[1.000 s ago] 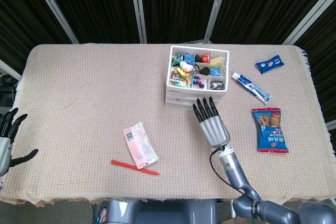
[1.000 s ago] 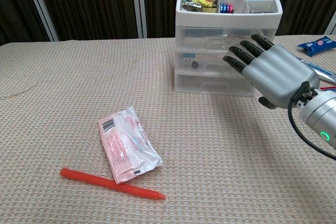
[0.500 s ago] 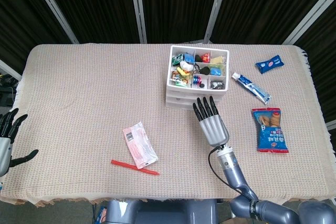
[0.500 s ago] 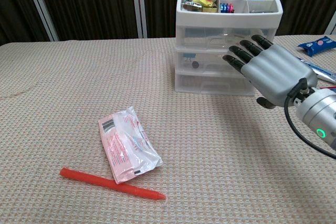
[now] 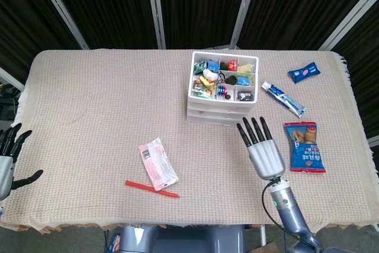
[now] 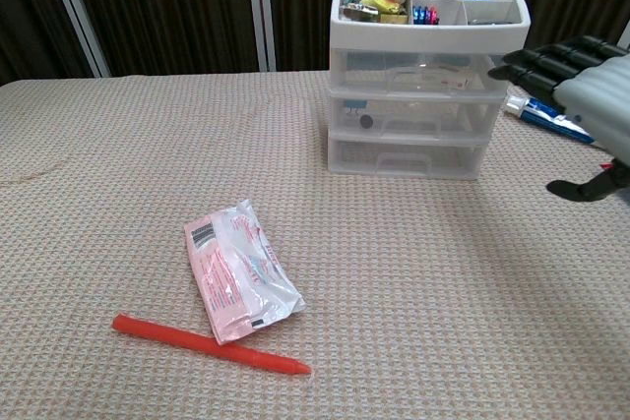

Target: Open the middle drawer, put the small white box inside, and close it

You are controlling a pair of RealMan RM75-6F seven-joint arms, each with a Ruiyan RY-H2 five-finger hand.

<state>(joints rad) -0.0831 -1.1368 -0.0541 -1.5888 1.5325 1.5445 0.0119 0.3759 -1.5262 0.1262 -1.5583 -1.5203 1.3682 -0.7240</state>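
- The right hand (image 5: 265, 151) has drawn away from the drawers (image 5: 221, 87): a second ago its fingertips were at the drawer fronts, and now it hangs off to the right, apart from the unit, between it and the snack bag (image 5: 305, 147).
- Its fingers are straight and spread, palm down, holding nothing. In the chest view the fingers, thumb and part of the back of the hand show at the right edge (image 6: 581, 71).
- The left hand (image 5: 7, 161) stays at the worktop's left edge, fingers apart and empty, much as before.
- The middle drawer (image 6: 411, 115) is closed, as are those above and below it; nothing on the unit has shifted.
- I cannot tell which item is the small white box; the open top tray (image 5: 224, 76) holds mixed small things too fine to sort.
- The pink packet (image 5: 157, 162) and red pen (image 5: 151, 188) lie touching near the front, unmoved.
- A toothpaste tube (image 5: 283, 99) and a blue wrapper (image 5: 304, 72) lie right of the drawers.
- The worktop (image 5: 95, 105) wears a beige woven cloth; behind it hang dark curtains (image 5: 112, 4) crossed by pale metal bars.
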